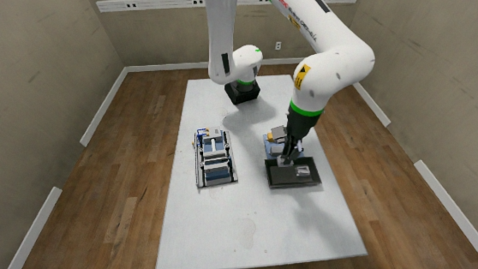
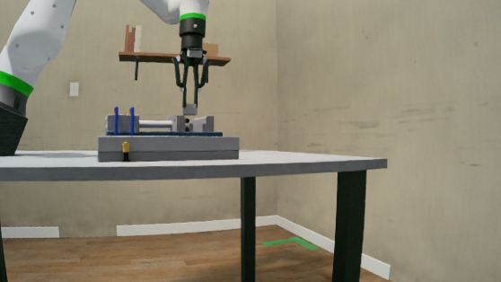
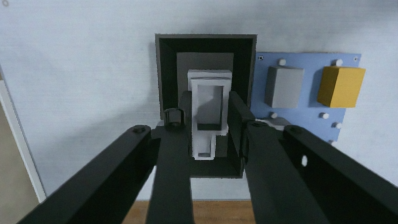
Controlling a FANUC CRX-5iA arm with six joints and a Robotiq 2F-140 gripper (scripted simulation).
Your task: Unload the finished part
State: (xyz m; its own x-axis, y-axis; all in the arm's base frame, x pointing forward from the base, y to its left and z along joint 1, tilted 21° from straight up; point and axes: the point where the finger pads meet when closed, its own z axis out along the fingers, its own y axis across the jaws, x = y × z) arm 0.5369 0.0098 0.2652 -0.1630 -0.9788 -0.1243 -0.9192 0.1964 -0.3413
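Black outfeed tray [image 1: 314,176], lower right of centre on the counter [image 1: 257,223], holds one pocketed block [image 1: 302,170]. Hand [image 3: 210,132], fingers narrowly set, clamps the grey finished part [image 3: 207,107], pocket up, above the tray.

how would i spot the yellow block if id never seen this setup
Find the black outfeed tray on the white table; a blue plate dotted with small white pegs lies against one side of it. Three blocks stand on that plate, and the yellow block is the one farthest from the tray, its neighbours being plain grey.
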